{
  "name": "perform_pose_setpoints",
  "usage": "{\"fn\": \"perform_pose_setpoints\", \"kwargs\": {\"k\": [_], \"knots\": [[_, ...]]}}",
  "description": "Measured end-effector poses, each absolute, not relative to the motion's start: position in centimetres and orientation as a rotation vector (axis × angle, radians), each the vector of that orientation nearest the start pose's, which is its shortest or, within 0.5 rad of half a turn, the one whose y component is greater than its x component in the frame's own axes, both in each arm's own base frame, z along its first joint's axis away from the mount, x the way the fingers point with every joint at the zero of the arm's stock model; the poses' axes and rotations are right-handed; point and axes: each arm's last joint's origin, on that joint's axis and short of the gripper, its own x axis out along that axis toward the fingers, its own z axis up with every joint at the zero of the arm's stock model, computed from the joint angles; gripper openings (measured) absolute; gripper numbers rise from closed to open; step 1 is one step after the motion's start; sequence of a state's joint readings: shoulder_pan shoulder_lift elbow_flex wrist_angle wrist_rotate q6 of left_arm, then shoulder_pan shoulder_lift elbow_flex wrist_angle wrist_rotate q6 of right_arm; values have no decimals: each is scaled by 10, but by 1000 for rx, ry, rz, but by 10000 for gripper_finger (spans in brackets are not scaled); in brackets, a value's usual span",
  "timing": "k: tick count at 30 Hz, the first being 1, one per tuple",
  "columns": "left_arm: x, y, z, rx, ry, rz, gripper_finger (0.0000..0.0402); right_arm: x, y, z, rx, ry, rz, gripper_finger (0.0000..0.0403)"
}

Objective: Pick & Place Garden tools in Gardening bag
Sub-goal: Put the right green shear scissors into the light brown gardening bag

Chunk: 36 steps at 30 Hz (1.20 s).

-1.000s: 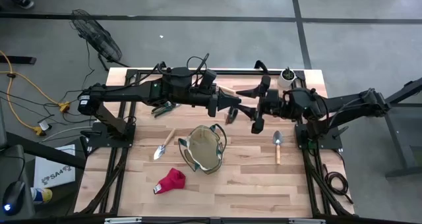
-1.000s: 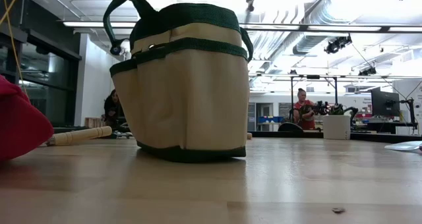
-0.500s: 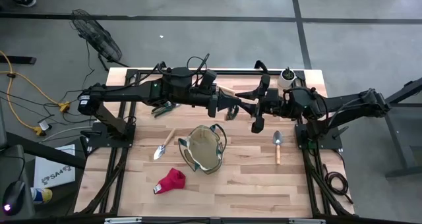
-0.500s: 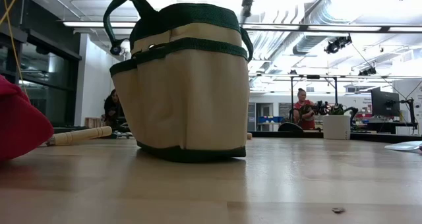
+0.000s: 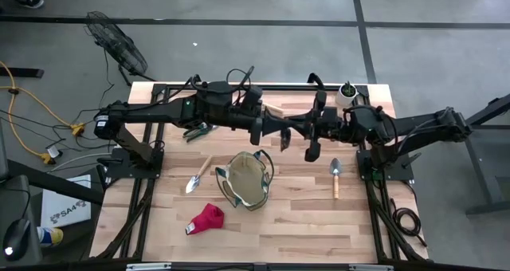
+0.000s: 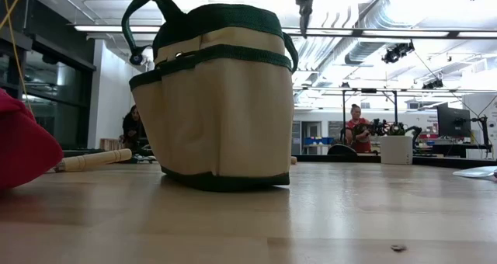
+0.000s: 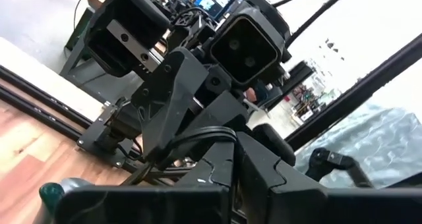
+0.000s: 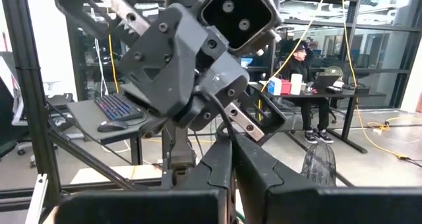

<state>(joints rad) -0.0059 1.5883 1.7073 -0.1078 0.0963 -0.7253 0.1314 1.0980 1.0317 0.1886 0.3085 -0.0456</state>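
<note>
- The left gripper [image 5: 277, 130] and the right gripper [image 5: 296, 130] meet tip to tip at upper centre of the high view. Both are closed, and I cannot tell whether anything is between them.
- The round tan fabric gardening bag with dark green trim [image 5: 247, 180] sits just below them in the frame, mouth up.
- The wooden-handled metal trowel [image 5: 335, 176] right of the bag is nearest the right gripper. Its long axis runs up-down, blade uppermost.
- The red glove [image 5: 205, 218] lies at lower left.
- No writing is readable on the bag or tools.

Grey concrete floor [image 5: 239, 4] with dark seams. Standing fan [image 5: 118, 44] beside the surface. Ceiling strip lights [image 6: 373, 33] lit; exposed ducts [image 6: 365, 39] overhead.
</note>
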Motion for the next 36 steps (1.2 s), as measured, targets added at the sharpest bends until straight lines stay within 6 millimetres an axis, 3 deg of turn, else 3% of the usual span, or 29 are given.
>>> {"fn": "perform_pose_setpoints", "kwargs": {"k": [8,20,36], "knots": [[357,-5,457,-657,24,-107,49,233,23,397,26,-112,-203,4],[347,-6,466,-541,6,-136,165,227,35,396,37,-84,-265,4],[294,-4,479,-365,144,-46,171,212,65,398,138,-101,-305,4]]}}
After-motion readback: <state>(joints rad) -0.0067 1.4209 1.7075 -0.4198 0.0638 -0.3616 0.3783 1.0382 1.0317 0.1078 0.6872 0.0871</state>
